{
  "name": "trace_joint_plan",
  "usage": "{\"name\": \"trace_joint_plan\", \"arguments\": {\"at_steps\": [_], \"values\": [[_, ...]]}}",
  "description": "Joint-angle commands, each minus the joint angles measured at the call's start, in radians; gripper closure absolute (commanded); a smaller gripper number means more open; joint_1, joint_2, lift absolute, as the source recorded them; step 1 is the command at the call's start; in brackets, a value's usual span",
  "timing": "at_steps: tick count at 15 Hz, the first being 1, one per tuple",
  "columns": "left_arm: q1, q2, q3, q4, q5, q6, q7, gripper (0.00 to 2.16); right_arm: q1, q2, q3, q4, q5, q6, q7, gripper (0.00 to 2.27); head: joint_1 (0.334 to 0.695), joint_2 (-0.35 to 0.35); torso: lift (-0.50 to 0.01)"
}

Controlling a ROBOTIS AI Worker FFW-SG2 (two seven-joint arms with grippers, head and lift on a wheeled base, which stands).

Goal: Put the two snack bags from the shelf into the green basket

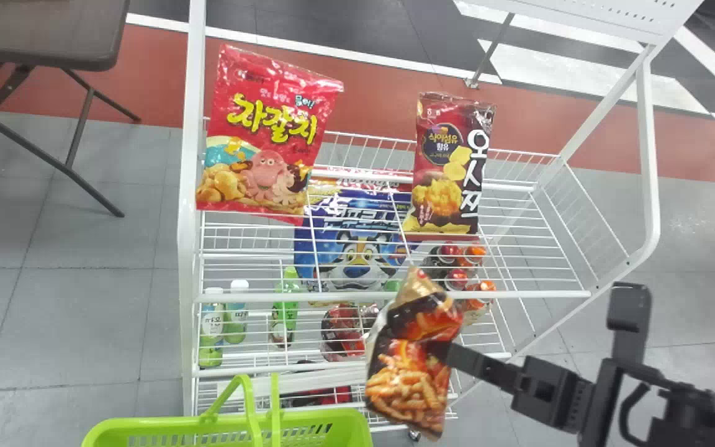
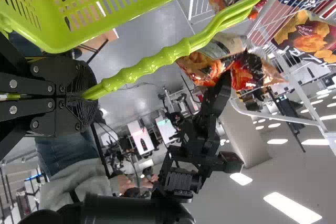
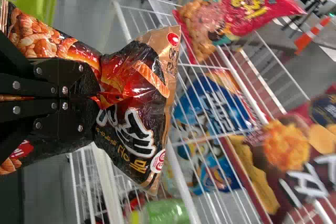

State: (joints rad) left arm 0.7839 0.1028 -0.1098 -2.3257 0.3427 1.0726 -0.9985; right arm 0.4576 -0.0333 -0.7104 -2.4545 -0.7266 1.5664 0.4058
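My right gripper (image 1: 457, 357) holds a black and orange snack bag (image 1: 408, 360) in front of the shelf (image 1: 395, 297), to the right of the green basket (image 1: 326, 422). In the right wrist view the gripper (image 3: 97, 98) is shut on the bag (image 3: 139, 98), pinching its middle. My left gripper (image 2: 86, 95) is shut on the handle (image 2: 142, 67) of the basket (image 2: 113, 11); something orange and white lies inside the basket in that view. On the top shelf stand a red snack bag (image 1: 264, 136) at left and a dark red one (image 1: 447, 167) at right.
Lower levels of the rack hold a blue cereal bag (image 1: 357, 248), green bottles (image 1: 211, 329), and several orange-capped bottles (image 1: 472, 254). White posts (image 1: 188, 248) frame the rack's sides. A dark table (image 1: 41, 31) stands at the far left.
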Motion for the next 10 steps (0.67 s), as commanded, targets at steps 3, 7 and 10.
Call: {"name": "trace_joint_plan", "arguments": {"at_steps": [3,7,10], "values": [[0.005,0.002,-0.01,-0.008,-0.005,-0.003,0.0,2.14,0.099,0.0,0.233,0.015,0.073,0.006,0.002,2.2,0.695,-0.35,-0.008],[0.011,0.002,-0.018,-0.014,-0.011,-0.003,0.003,2.14,0.131,-0.007,0.388,0.08,0.133,0.006,-0.016,2.2,0.695,-0.35,-0.008],[0.011,0.002,-0.033,-0.017,-0.019,-0.003,0.003,2.14,0.128,-0.019,0.496,0.155,0.179,0.006,-0.028,2.2,0.695,-0.35,-0.008]]}}
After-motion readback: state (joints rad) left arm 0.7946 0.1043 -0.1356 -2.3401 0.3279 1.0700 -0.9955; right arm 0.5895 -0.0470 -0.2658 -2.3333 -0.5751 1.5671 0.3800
